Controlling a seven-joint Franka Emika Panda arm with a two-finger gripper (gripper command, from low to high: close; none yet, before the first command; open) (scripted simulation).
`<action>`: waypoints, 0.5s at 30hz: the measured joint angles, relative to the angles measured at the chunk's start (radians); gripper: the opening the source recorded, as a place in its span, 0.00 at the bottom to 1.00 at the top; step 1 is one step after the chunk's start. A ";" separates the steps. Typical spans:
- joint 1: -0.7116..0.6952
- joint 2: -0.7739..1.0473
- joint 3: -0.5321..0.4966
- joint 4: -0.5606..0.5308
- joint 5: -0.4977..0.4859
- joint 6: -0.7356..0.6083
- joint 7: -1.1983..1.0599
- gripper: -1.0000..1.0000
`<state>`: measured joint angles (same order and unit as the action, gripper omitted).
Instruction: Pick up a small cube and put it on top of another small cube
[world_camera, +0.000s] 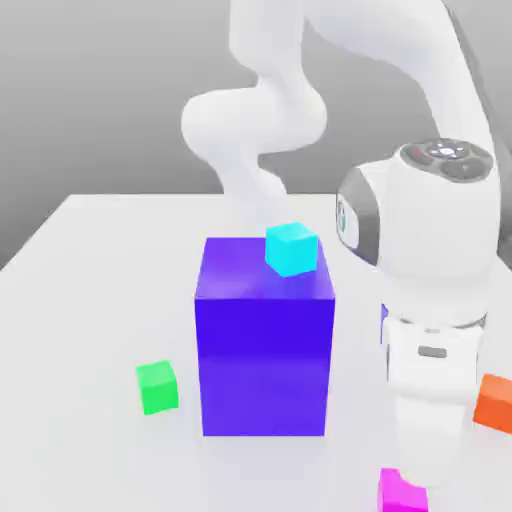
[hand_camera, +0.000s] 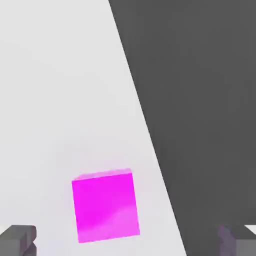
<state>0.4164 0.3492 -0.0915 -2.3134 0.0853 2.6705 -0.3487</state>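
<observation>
The small magenta-pink cube (hand_camera: 105, 205) lies on the white table, close to the table's edge. My gripper (hand_camera: 127, 242) hangs above it, open, and both grey fingertips (hand_camera: 18, 240) stand wide apart with the cube between their lines but nearer one of them. In the exterior view the white hand (world_camera: 428, 400) comes down at the right, and the magenta cube (world_camera: 401, 492) peeks out at its lower end. The small green cube (world_camera: 157, 387) rests on the table at the exterior view's left, beside the big block.
A big blue-violet block (world_camera: 265, 340) stands mid-table with a small cyan cube (world_camera: 291, 249) on its top. A small orange cube (world_camera: 495, 402) sits at the exterior view's right edge. Beyond the table edge (hand_camera: 150, 135) lies dark floor.
</observation>
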 joint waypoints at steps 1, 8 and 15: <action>-0.001 0.036 0.003 0.006 -0.002 0.025 -0.007 0.50; -0.013 0.144 0.021 0.027 0.008 0.105 -0.023 0.00; -0.002 0.027 0.004 0.003 -0.015 0.013 -0.007 0.00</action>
<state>0.4143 0.3761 -0.0874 -2.3109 0.0707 2.6838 -0.3556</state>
